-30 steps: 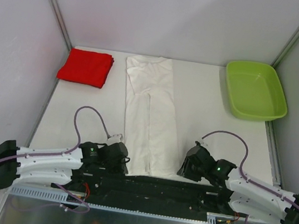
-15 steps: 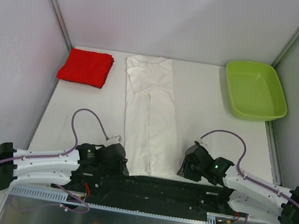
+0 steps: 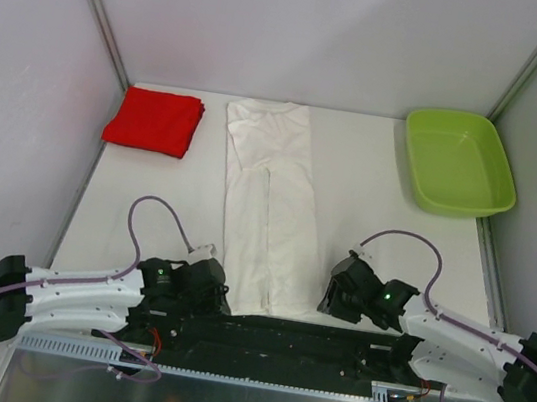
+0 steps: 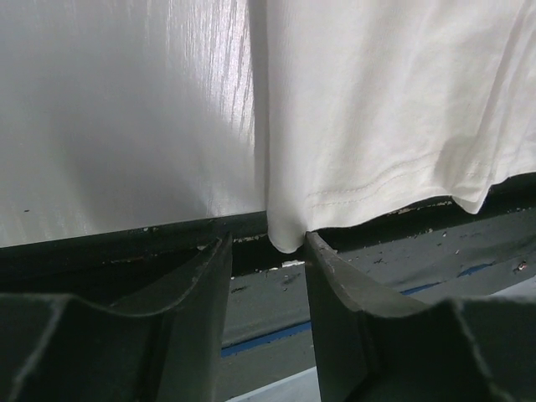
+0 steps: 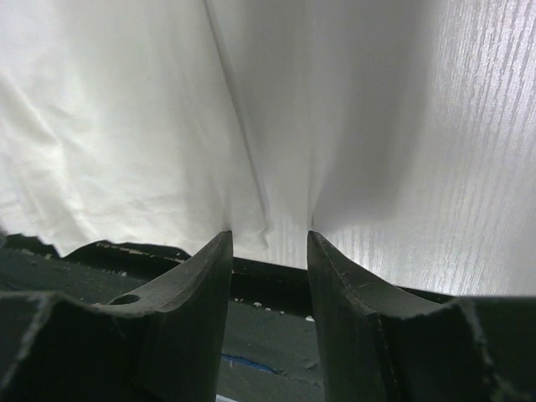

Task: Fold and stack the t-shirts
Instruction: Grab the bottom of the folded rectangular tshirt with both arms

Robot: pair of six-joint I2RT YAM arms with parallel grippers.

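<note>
The white t-shirt (image 3: 270, 201) lies as a long narrow strip down the middle of the table, sides folded in; no print shows. Its near hem reaches the table's front edge. The red t-shirt (image 3: 155, 120) lies folded at the far left. My left gripper (image 3: 217, 295) is open and empty at the hem's left corner; in the left wrist view that corner (image 4: 285, 234) hangs just ahead of my open gripper (image 4: 268, 247). My right gripper (image 3: 326, 303) is open and empty at the hem's right corner; the right wrist view shows the cloth (image 5: 167, 126) just ahead of my open gripper (image 5: 270, 243).
A lime-green plastic tray (image 3: 498, 185) stands at the far right corner. Grey walls close in the table on three sides. A black rail (image 3: 268, 338) with the arm bases runs along the near edge, under the shirt's hem.
Both grippers have crept slightly toward the near corners of the white t-shirt's hem. The shirts have not moved.
</note>
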